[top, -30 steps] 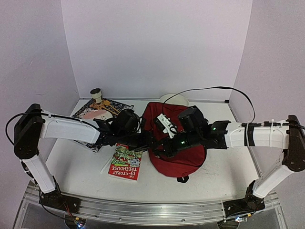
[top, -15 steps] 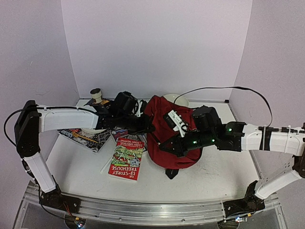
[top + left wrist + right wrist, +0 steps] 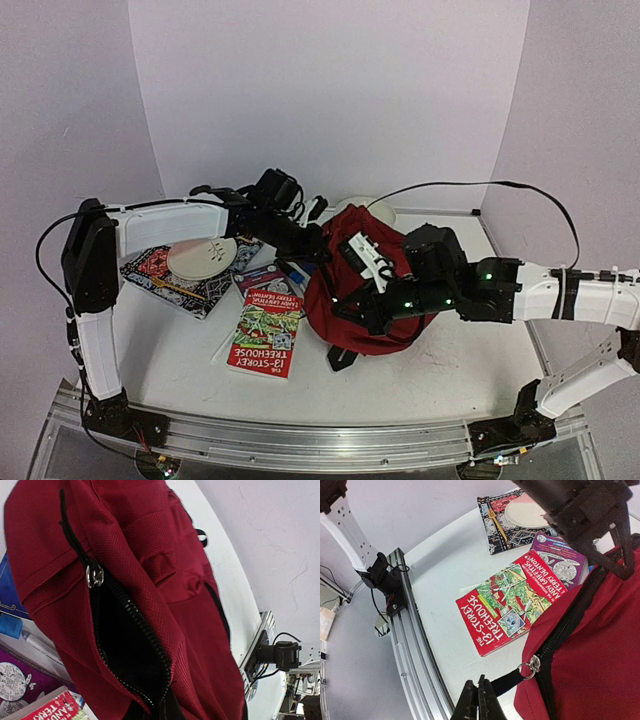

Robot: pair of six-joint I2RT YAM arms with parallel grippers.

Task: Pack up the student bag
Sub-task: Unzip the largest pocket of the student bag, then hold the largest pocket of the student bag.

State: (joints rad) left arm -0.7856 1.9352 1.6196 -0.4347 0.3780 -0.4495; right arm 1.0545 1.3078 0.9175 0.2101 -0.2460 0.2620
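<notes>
The student bag (image 3: 375, 300), dark red with black zippers, sits mid-table, its left side lifted. My left gripper (image 3: 312, 243) is shut on the bag's fabric at the end of the zipper opening (image 3: 125, 645), holding that edge up. The left wrist view shows the bag (image 3: 165, 565) gaping onto a dark inside, with the left gripper (image 3: 160, 711) pinching the cloth at the bottom. My right gripper (image 3: 477, 700) is shut on the black zipper pull strap (image 3: 507, 681) at the bag's (image 3: 600, 655) lower left. The right gripper (image 3: 345, 315) stands low, beside the bag.
A red Treehouse book (image 3: 263, 338) lies left of the bag, with a purple book (image 3: 265, 280) behind it. Farther left a white plate (image 3: 201, 258) rests on a black patterned placemat (image 3: 160, 275). A white object (image 3: 375, 207) sits behind the bag. A metal rail (image 3: 300, 440) runs along the near edge.
My left gripper has shut on the bag's edge and drawn it up and toward the back. The bag's left side rose. The right gripper stayed shut on the zipper strap, shifting slightly.
</notes>
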